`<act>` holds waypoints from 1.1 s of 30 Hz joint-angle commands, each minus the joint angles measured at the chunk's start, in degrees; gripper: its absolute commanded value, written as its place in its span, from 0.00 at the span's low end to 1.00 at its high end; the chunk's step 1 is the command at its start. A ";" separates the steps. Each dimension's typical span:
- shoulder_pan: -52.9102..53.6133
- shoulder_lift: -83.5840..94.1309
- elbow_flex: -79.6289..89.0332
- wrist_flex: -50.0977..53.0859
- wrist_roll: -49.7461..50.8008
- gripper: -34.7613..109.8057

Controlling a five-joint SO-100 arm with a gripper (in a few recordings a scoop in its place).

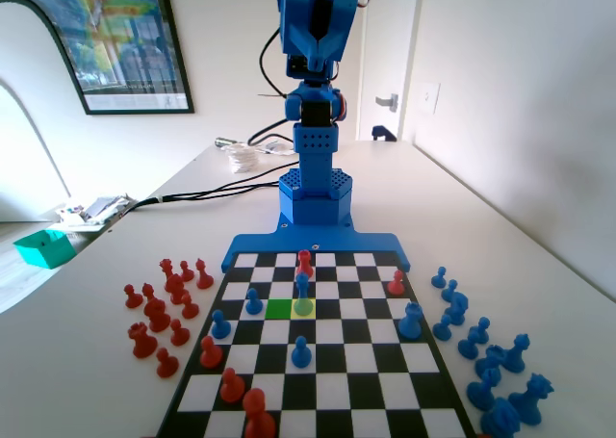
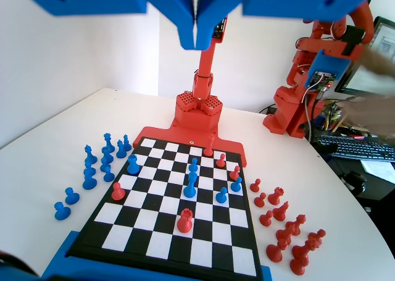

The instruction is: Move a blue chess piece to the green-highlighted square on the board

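The slim blue chess piece point(image 1: 303, 294) stands upright on the pale yellow square point(image 1: 304, 308), right beside the green-highlighted square point(image 1: 279, 308), which has nothing on it. In the wrist view the same blue chess piece point(image 2: 190, 185) stands near the middle of the board point(image 2: 148, 222). My gripper point(image 2: 195, 37) hangs high above the board's end by the blue arm's base with its jaws pressed together along a thin seam and nothing between them. In the fixed view the blue arm point(image 1: 316, 34) is folded up tall over its base, far above the pieces.
A red piece point(image 1: 305, 262) stands two squares behind the blue piece, toward the arm. Other blue pieces point(image 1: 254, 301) point(image 1: 301, 351) and red pieces point(image 1: 211, 351) dot the board. Captured red pieces point(image 1: 159, 313) crowd the table on the left, blue ones point(image 1: 481, 351) on the right.
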 commanded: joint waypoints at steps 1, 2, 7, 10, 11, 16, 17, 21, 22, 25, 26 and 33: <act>0.26 0.18 0.35 -0.62 -0.44 0.27; 0.26 0.18 0.35 -0.62 -0.44 0.27; 0.26 0.18 0.35 -0.62 -0.44 0.27; 0.26 0.18 0.35 -0.62 -0.44 0.27; 0.26 0.18 0.35 -0.62 -0.44 0.27; 0.26 0.18 0.35 -0.62 -0.44 0.27; 0.18 0.18 0.35 -0.62 -0.44 0.28; 0.35 0.18 0.35 -0.70 -0.53 0.27; 0.26 0.18 0.35 -0.70 -0.62 0.25; 0.26 0.18 0.00 -0.70 -0.44 0.25; 0.35 -0.09 -0.44 -0.79 -0.35 0.25; 2.64 -18.46 -18.81 5.54 -0.18 0.25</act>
